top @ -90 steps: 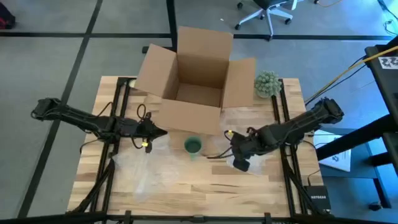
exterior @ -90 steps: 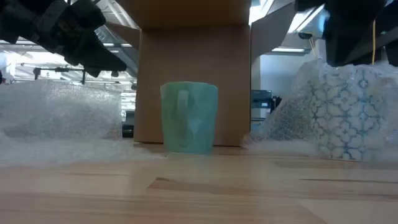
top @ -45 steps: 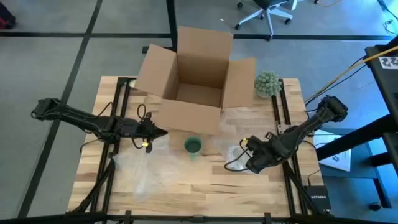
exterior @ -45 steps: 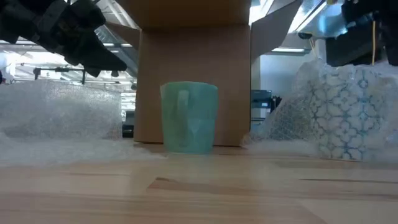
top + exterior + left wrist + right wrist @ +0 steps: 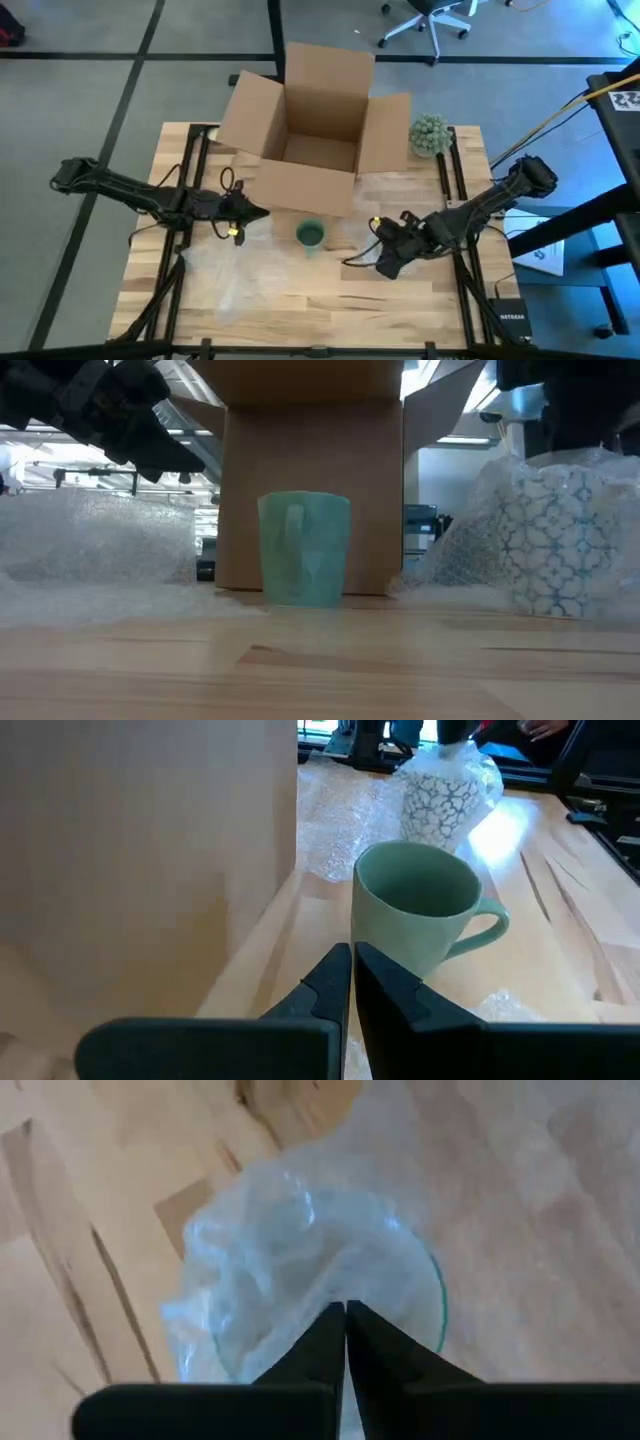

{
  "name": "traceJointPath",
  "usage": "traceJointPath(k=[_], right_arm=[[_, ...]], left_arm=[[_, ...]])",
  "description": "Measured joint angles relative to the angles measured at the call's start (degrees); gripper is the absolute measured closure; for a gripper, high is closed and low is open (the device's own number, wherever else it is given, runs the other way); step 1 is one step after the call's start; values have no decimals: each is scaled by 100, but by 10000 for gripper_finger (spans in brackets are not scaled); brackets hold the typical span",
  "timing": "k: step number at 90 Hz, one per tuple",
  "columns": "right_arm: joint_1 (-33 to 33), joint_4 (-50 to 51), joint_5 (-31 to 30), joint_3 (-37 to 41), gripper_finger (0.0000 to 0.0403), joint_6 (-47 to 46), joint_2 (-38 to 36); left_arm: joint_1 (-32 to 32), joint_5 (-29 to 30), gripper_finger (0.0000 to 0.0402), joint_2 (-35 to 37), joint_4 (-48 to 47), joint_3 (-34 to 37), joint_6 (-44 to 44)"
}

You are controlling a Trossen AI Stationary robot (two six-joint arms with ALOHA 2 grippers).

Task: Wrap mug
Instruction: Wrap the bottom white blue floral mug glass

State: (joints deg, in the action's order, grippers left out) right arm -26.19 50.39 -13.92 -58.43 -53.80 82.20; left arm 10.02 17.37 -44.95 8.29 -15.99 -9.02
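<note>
1. The jaws of both grippers are clenched: left gripper (image 5: 262, 212), right gripper (image 5: 383, 268).
2. One bare green mug (image 5: 310, 235) stands on the bench (image 5: 330, 300) before one open box (image 5: 315, 125).
3. One wrapped mug (image 5: 560, 545) stands right of it.

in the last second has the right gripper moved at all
Yes. In the high view the right gripper swung out toward the table's right edge, then came partway back toward the green mug.
</note>
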Motion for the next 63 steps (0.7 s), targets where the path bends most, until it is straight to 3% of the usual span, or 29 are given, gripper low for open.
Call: traceJointPath(k=[34, 47, 63], right_arm=[[576, -379, 1373, -31, 402, 1093, 1042], [561, -24, 1383, -403, 402, 1189, 874], [554, 338, 916, -715, 402, 1214, 598]], left_arm=[[2, -4, 402, 0, -14, 0, 4], [1, -4, 402, 0, -22, 0, 4], [1, -4, 402, 0, -23, 0, 24]])
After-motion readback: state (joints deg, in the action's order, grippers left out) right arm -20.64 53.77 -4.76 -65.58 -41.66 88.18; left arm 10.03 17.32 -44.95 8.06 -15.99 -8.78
